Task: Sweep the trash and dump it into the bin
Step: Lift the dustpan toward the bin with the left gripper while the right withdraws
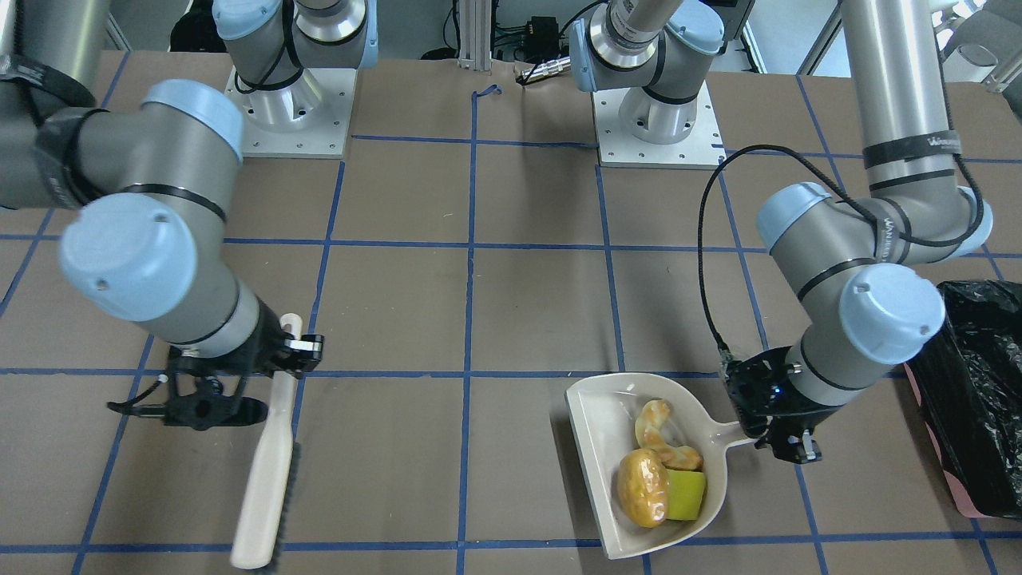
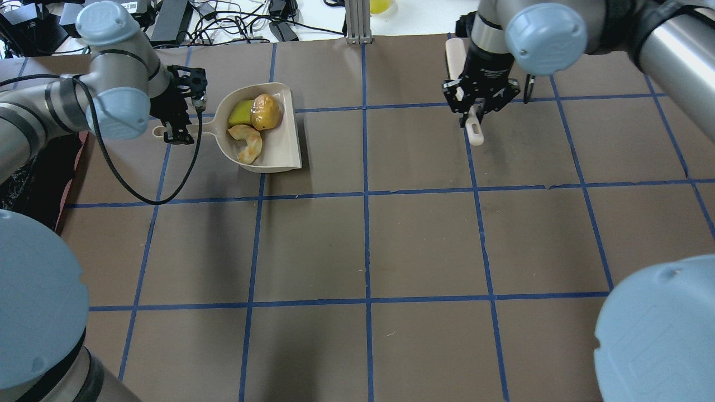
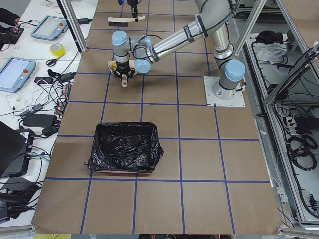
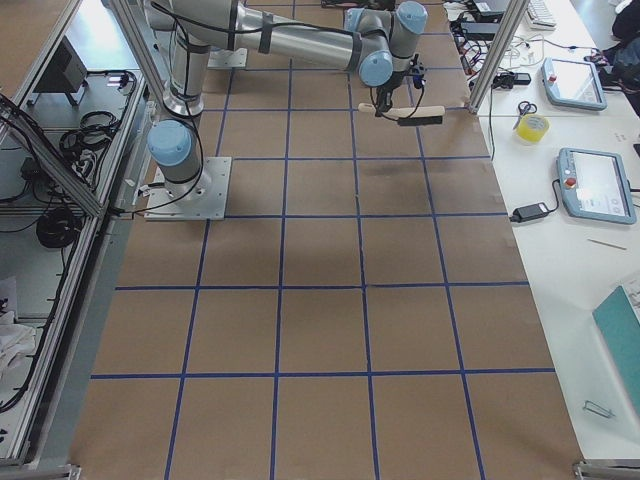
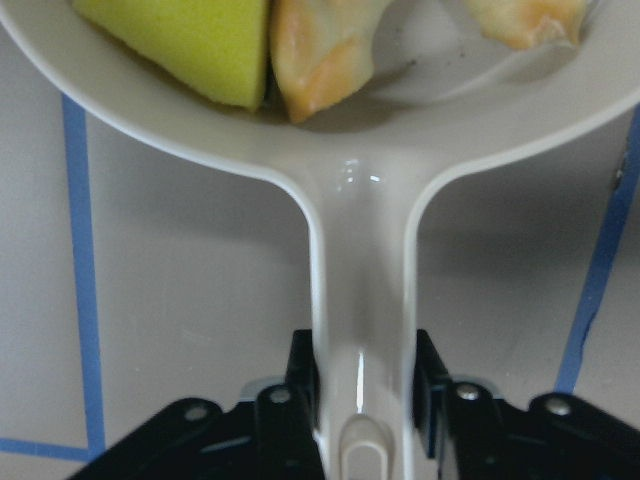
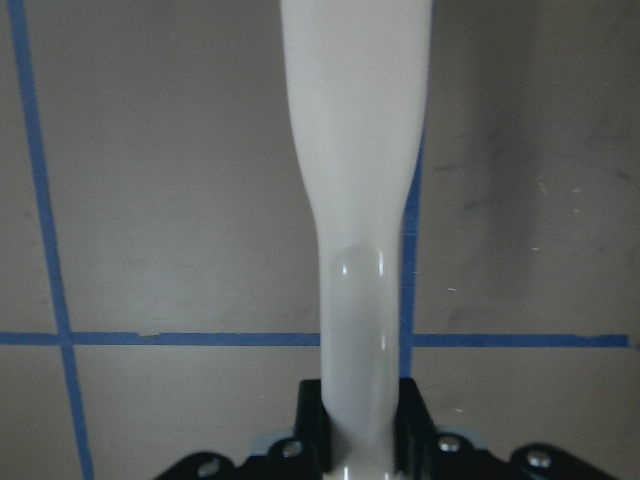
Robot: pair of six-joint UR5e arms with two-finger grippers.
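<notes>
The trash lies in a beige dustpan [image 1: 600, 415]: a golden-brown lump [image 1: 641, 487], an orange-white crescent [image 1: 661, 435] and a yellow wedge [image 1: 688, 493]. My left gripper [image 1: 781, 441] is shut on the dustpan's handle [image 5: 362, 300]; the wrist view shows both fingers pressed against it. The bin [image 1: 978, 399], pink with a black bag, stands just beside the left arm, away from the pan. My right gripper [image 1: 275, 363] is shut on the handle [image 6: 358, 250] of a beige brush [image 1: 267, 471], far from the dustpan.
The brown table is marked by blue tape lines [image 2: 366, 192]. The arm bases [image 1: 291, 112] stand at the robot's side. Cables and tablets [image 3: 15, 72] lie on the bench beyond the table's far edge.
</notes>
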